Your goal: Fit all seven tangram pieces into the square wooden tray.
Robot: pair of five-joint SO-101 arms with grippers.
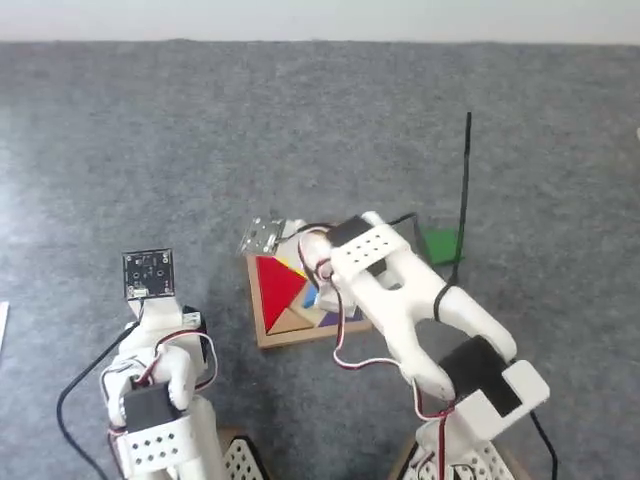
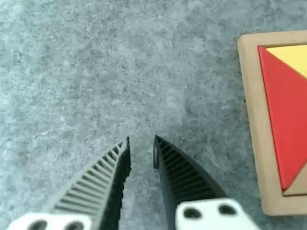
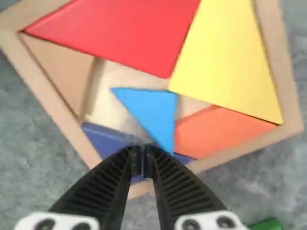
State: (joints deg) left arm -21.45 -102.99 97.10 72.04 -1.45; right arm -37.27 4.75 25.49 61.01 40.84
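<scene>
Resting with its jaws closed on nothing, the right gripper (image 3: 143, 152) meets a tip of the blue triangle (image 3: 151, 112), probably to nudge it, since it lies skewed over a bare patch of the tray (image 2: 249, 96). A green piece (image 1: 438, 243) waits on the table (image 2: 96, 72) just right of the tray. The left gripper (image 2: 141, 141), slightly open and empty, hangs left of the tray, out of the way.

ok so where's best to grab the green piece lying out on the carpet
Probably from straight above, gripping across two opposite edges of the green piece. It lies flat on the carpet beside the tray, so only its thin sides offer a hold. The right gripper is nearer; mind the black cable next to it.
</scene>
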